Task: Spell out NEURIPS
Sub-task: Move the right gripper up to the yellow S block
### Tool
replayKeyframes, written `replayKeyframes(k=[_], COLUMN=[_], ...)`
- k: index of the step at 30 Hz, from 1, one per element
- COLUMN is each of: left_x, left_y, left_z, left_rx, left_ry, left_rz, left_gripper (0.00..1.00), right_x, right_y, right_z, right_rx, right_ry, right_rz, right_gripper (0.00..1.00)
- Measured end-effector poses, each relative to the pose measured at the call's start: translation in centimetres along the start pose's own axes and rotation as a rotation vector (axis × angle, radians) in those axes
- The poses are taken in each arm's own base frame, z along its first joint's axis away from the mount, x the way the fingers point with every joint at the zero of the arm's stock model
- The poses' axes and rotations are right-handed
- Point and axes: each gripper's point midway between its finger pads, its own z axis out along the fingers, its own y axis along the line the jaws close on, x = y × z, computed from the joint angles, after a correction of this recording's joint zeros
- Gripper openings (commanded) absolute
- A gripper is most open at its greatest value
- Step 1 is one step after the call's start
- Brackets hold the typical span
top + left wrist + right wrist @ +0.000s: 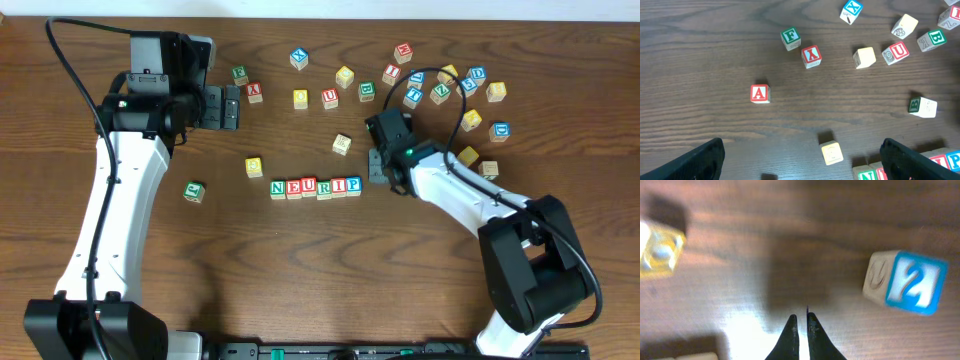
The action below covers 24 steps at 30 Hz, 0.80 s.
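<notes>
Right gripper (802, 316) is clenched empty; open wide, then straddle squarely the blurred yellow cube (659, 250) ahead-left, perhaps S.

Dark brown wood grain runs right across the table (300, 290). In the row of cubes (315, 187), pale wood faces, and there's the N in green, the I in red, the P in blue. Over in the left wrist view, the A cube (760, 93) shows a red letter inside a red border, the F cube (790, 37) is green, and the U cube (895, 52) is red. In the right wrist view, a blurred cube (912, 282) flashes a white face with a blue border and a blue 2.
</notes>
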Motion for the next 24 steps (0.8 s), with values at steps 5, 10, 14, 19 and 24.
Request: replayKeyframes(k=[5, 10, 14, 19, 24], left_x=[0.0, 0.0, 0.0, 0.0, 0.0], left_y=[0.0, 0.0, 0.0, 0.0, 0.0], left_z=[0.0, 0.0, 0.0, 0.0, 0.0], left_rx=[0.0, 0.0, 0.0, 0.0, 0.0], left_ry=[0.0, 0.0, 0.0, 0.0, 0.001], left_rz=[0.0, 0.0, 0.0, 0.0, 0.0], left_gripper=[0.98, 0.98, 0.97, 0.98, 0.98], right_x=[-4.9, -9.2, -11.5, -11.0, -9.7], right_y=[0.4, 0.4, -1.2, -4.2, -6.5], right_z=[-2.3, -5.4, -7.4, -8.2, -8.1], right_rx=[-0.015, -0.026, -0.01, 0.033, 0.066], right_ry=[-0.078, -0.137, -0.15, -0.066, 0.008], right_rz=[0.008, 0.011, 0.027, 0.017, 0.01], right_gripper=[0.16, 0.2, 0.24, 0.31, 0.37])
